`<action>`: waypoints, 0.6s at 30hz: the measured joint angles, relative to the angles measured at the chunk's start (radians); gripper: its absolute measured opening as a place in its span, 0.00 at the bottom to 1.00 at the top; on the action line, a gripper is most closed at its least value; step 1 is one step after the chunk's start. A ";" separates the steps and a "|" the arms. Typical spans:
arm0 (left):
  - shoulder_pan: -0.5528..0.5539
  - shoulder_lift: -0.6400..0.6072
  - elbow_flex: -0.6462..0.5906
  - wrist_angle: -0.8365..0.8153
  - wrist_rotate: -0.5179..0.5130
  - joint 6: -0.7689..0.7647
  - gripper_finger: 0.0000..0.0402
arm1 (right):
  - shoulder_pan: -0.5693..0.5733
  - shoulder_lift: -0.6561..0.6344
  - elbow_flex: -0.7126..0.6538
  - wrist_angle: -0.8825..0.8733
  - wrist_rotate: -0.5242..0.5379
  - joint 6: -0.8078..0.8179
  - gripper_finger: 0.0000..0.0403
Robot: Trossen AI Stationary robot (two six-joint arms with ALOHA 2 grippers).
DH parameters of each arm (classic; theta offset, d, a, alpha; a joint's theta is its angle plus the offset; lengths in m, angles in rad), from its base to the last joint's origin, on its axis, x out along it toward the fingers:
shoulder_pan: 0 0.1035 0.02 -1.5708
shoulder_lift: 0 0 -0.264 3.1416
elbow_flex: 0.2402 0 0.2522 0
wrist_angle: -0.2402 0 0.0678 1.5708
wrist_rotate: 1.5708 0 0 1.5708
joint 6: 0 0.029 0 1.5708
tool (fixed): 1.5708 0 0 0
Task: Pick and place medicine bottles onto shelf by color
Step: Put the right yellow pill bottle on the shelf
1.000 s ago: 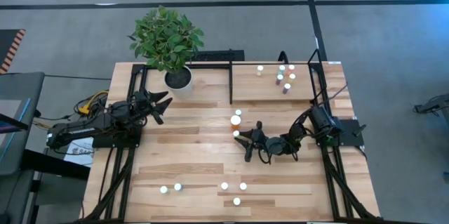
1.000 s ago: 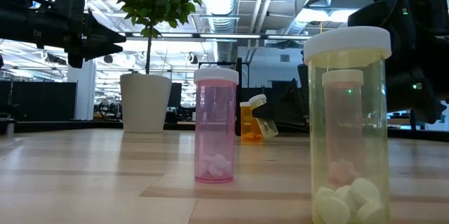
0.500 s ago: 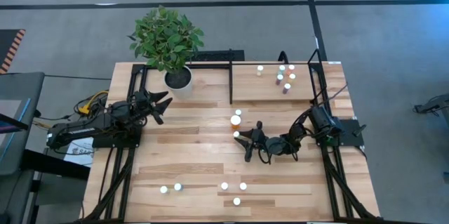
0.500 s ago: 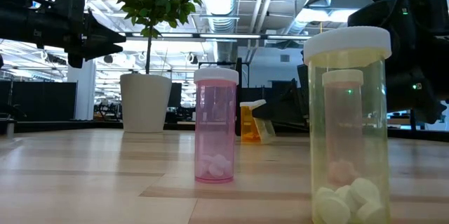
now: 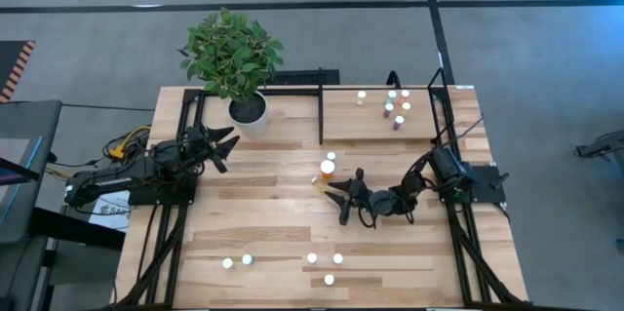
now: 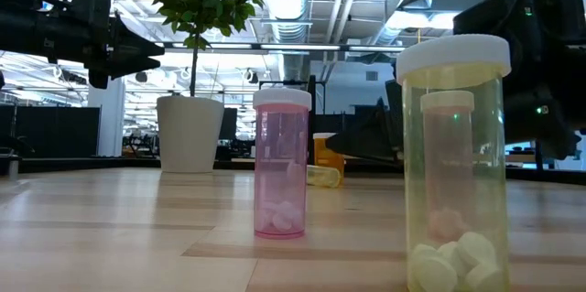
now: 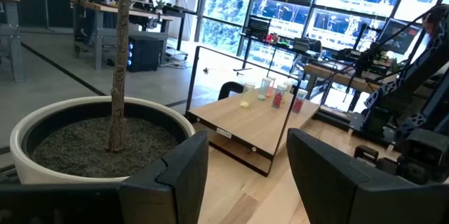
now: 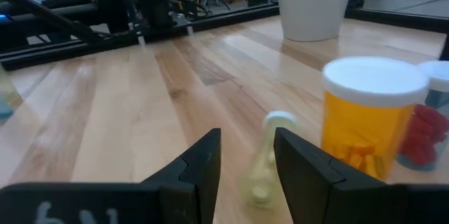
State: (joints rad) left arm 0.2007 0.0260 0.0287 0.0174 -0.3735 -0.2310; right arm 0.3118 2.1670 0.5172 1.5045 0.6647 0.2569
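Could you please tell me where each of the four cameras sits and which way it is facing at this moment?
High view: overhead, straight down on the table, both arms and the shelf.
Low view: at tabletop height, level past a pink bottle; dark arm parts at both edges.
Left wrist view: on the left arm, facing the plant pot and the shelf; own fingers below.
Right wrist view: on the right arm, over a toppled yellowish bottle beside the large orange bottle; low view shares both.

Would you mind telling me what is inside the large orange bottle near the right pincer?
The large orange bottle holds orange pills piled at its bottom, seen through its wall; its white cap hides any view from above.
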 joint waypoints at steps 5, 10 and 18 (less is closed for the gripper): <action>0.000 0.000 0.000 0.000 0.000 0.000 0.45 | 0.012 -0.011 0.025 -0.006 0.001 -0.010 0.39; 0.000 0.000 0.000 0.000 0.001 0.000 0.45 | 0.032 -0.044 0.044 -0.023 0.071 0.081 0.39; 0.000 0.000 0.000 0.000 0.000 0.000 0.45 | 0.057 -0.237 0.128 -0.488 0.124 0.176 0.39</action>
State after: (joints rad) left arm 0.2008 0.0257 0.0288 0.0172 -0.3731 -0.2314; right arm 0.3688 1.9296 0.6448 1.0165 0.7884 0.4328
